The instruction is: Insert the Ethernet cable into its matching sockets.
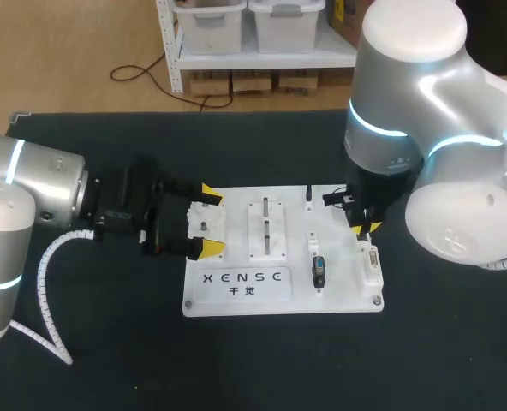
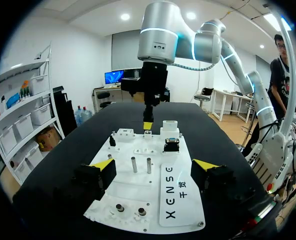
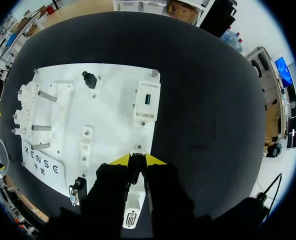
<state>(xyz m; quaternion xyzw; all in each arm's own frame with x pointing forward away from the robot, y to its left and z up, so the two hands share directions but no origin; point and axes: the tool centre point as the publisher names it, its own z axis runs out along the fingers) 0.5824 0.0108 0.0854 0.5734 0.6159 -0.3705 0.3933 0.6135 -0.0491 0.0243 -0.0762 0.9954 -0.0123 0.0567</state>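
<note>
On the dark table (image 1: 236,145), near the right edge of a white board (image 1: 236,304), the Ethernet plug (image 3: 136,167) sits pinched between the right gripper's (image 1: 362,226) close-set fingers, above a white socket block (image 1: 371,265). The left gripper (image 1: 207,222) hovers spread wide over the board's left end

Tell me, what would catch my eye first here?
A white board on the black table stands out, studded with metal pegs. The yellow-tipped left pincer gapes wide open at the board's left end, and the right pincer hangs over its right edge.
</note>
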